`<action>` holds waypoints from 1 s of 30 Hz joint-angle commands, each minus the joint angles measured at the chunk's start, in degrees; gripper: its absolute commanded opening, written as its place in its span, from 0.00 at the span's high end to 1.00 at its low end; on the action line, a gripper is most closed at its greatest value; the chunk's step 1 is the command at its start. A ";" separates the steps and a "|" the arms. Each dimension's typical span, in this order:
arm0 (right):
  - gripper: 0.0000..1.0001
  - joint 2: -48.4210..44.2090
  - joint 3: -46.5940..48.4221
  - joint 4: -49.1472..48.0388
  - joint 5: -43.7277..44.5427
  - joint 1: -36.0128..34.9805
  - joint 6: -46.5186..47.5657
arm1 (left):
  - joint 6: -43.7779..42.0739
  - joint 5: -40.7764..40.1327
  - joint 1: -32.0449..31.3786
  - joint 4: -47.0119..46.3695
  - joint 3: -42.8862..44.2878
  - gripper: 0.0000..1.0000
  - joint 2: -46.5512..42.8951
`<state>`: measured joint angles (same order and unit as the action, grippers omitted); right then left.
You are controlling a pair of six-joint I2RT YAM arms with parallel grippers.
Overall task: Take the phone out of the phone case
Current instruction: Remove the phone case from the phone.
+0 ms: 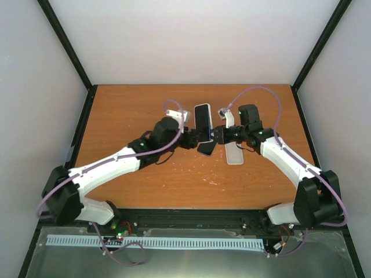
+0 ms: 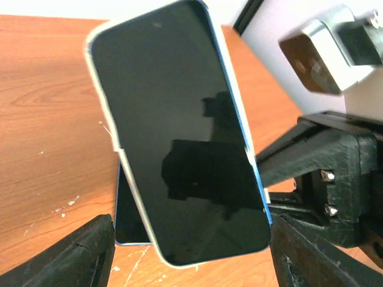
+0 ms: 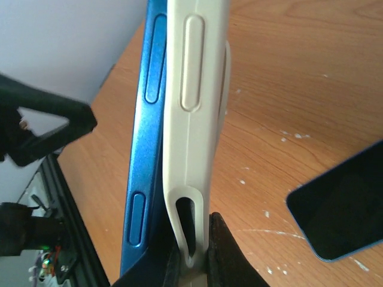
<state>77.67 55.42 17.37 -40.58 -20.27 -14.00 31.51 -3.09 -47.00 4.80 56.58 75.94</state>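
The phone (image 1: 202, 120), blue-edged with a black screen (image 2: 179, 137), is held up on edge over the middle of the table. In the right wrist view its blue side (image 3: 146, 119) stands partly peeled away from the cream phone case (image 3: 191, 119). My right gripper (image 3: 200, 239) is shut on the case's lower edge. My left gripper (image 2: 191, 263) is open. Its fingers (image 2: 78, 257) stand wide on either side of the phone's lower end, and the left one is well apart from it.
A second dark phone (image 1: 207, 148) lies flat on the wood below the held one. It also shows in both wrist views (image 2: 128, 218) (image 3: 341, 215). A white case (image 1: 234, 154) lies on the table beside the right gripper (image 1: 219, 134).
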 commanded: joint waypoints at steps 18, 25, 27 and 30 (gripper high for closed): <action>0.97 1.76 2.24 0.79 3.66 0.06 -8.37 | -11.72 -16.19 -10.92 5.63 13.63 0.35 17.56; 0.97 0.74 1.73 0.61 4.20 0.12 -8.73 | -10.61 -18.83 -11.00 7.54 13.68 0.41 18.23; 0.97 0.88 1.58 0.89 4.95 0.42 -8.61 | -10.70 -18.37 -11.27 4.03 10.81 0.39 14.73; 0.97 1.50 1.59 1.26 5.25 0.65 -8.24 | -13.49 -14.33 -11.33 -1.68 5.94 0.36 9.24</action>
<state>80.73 55.46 21.23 -35.22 -20.08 -22.35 20.80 -19.84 -57.34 8.27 66.65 91.77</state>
